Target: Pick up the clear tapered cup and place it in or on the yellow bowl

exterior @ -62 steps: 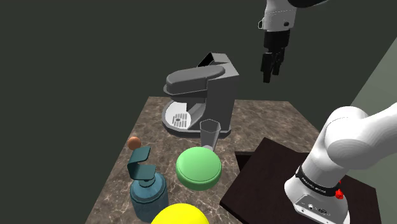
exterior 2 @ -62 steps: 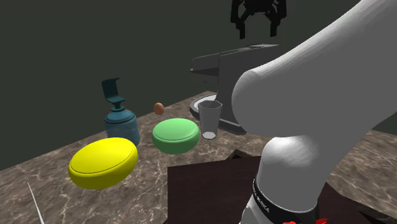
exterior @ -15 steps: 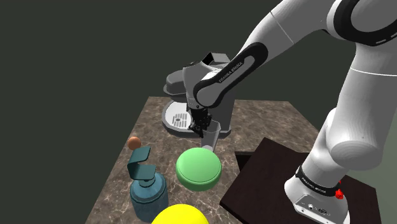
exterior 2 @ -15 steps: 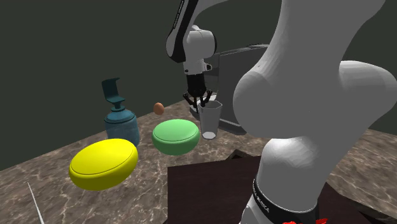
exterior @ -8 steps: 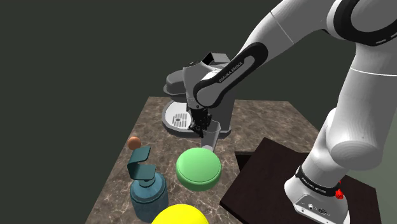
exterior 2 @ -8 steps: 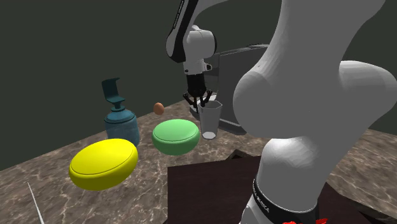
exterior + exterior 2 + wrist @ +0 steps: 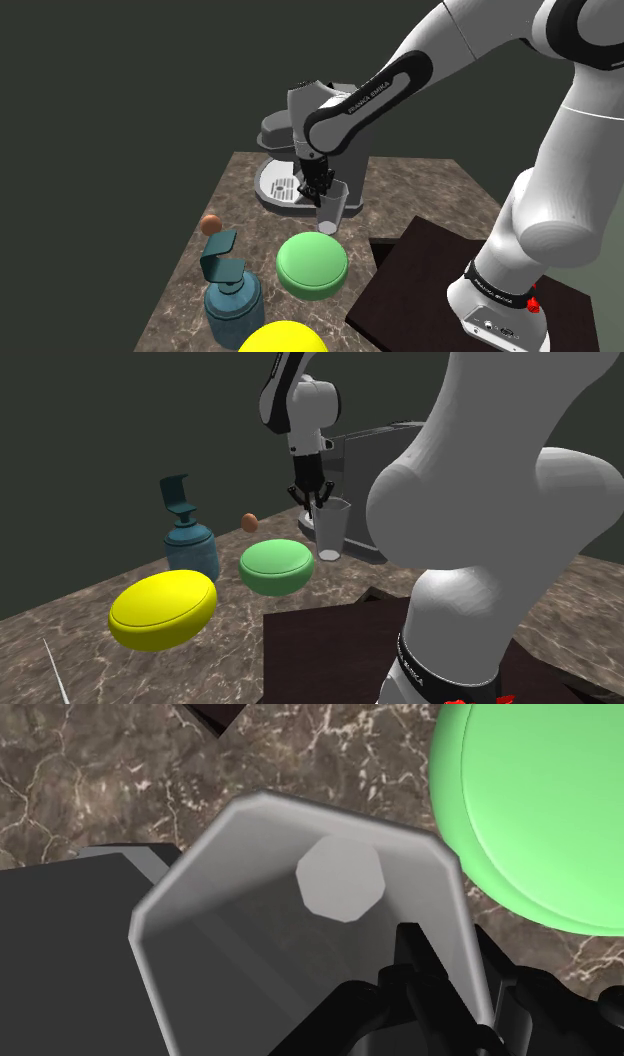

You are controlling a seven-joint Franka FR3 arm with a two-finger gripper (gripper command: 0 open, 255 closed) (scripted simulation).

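Cup [image 7: 333, 208] pinched at rim wall by claw [image 7: 455, 974], one finger inside, one outside. Located before coffee machine [image 7: 274, 128], near green bowl [image 7: 312, 264]. Judged light, stiff, slippery; tilt risked. Yellow bowl [image 7: 162, 608] well apart.

A bench [image 7: 430, 185] of brown, marble-like stone with pale veins runs on a slant through the shoulder view, and behind its far edge stands a plain, dark grey-green wall [image 7: 120, 110]. Past the bench's edge at the shoulder view's left the same dark tone goes on downward, so that wall and floor cannot be told apart. The light is dim and even, with a faint sheen on the stone.
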